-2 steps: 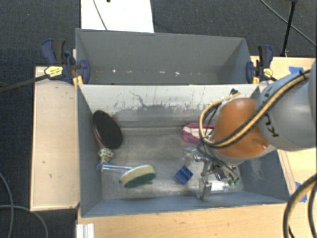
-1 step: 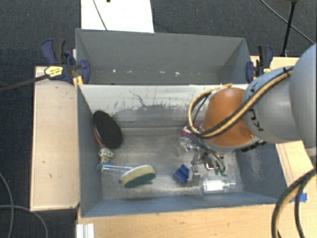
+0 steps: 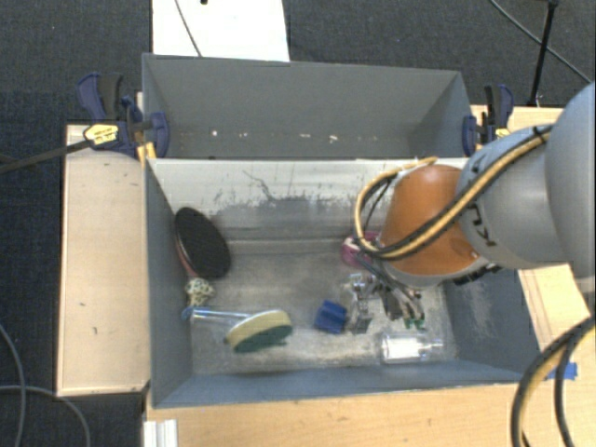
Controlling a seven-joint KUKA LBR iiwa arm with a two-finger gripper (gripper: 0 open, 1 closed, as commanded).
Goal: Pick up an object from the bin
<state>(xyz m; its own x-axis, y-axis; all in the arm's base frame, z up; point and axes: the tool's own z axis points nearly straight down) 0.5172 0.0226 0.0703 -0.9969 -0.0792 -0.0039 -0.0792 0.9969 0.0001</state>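
Note:
My gripper (image 3: 384, 307) hangs low over the bin floor at the right of the middle, below the arm's orange cover. Its fingers stand apart, open, with nothing clearly between them. A small blue block (image 3: 330, 318) lies just left of the left finger. A clear plastic piece (image 3: 408, 346) lies on the floor just in front of the gripper. A small green-marked thing (image 3: 416, 321) sits by the right finger, partly hidden. A pink thing (image 3: 355, 247) peeks out from behind the orange cover.
At the left wall leans a black oval brush (image 3: 201, 242), with a small yellowish knob (image 3: 197, 291) below it. A dish brush with a clear handle and a yellow-green head (image 3: 258, 329) lies at the front left. The arm covers the bin's right side.

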